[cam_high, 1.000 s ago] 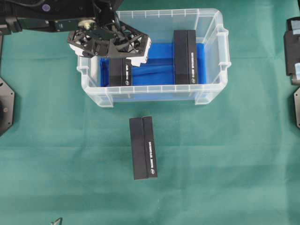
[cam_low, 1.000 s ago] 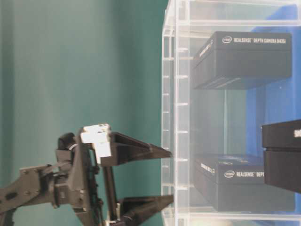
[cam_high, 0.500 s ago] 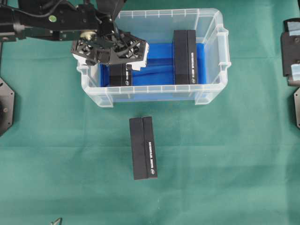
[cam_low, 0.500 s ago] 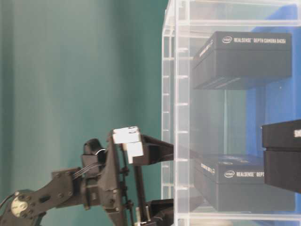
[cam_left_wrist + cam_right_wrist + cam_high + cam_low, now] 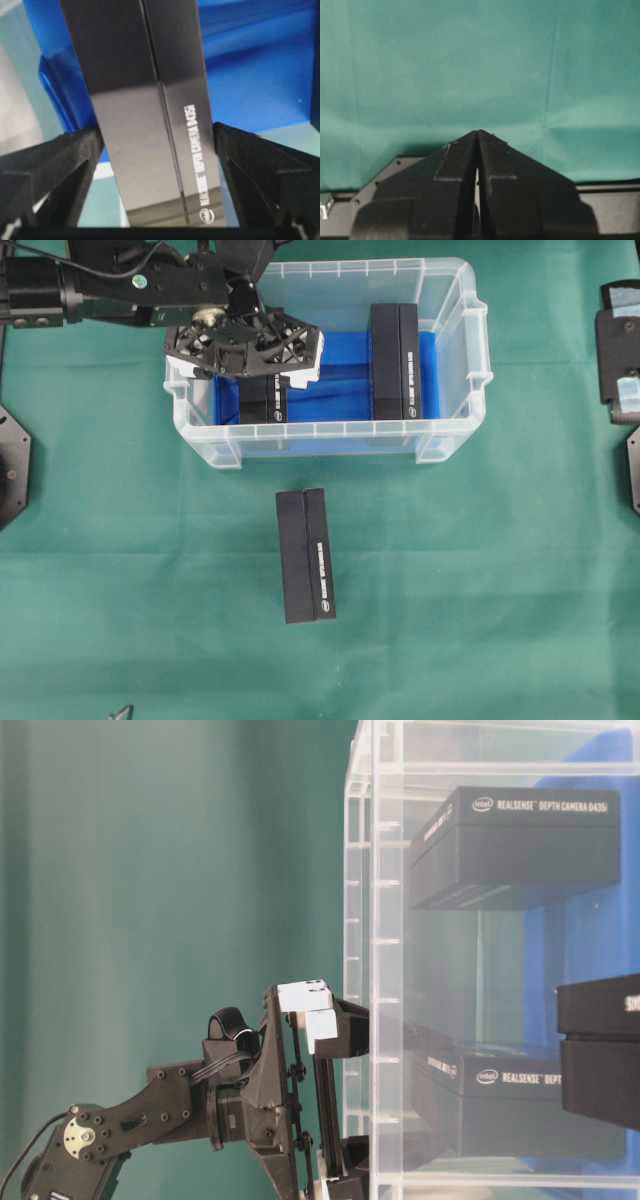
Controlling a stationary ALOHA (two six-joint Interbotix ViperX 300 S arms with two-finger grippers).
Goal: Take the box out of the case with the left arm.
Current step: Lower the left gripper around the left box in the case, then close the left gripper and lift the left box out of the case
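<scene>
The left gripper (image 5: 159, 220), jaws spread, straddles the left-hand box (image 5: 150, 105) inside the case (image 5: 455, 350); it should seat deeper before squeezing squarely.

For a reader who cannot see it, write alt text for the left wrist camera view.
A black box with white lettering stands between the two open black fingers of the left tool, one on each side. Behind it lies the bright blue lining of the clear case.
</scene>
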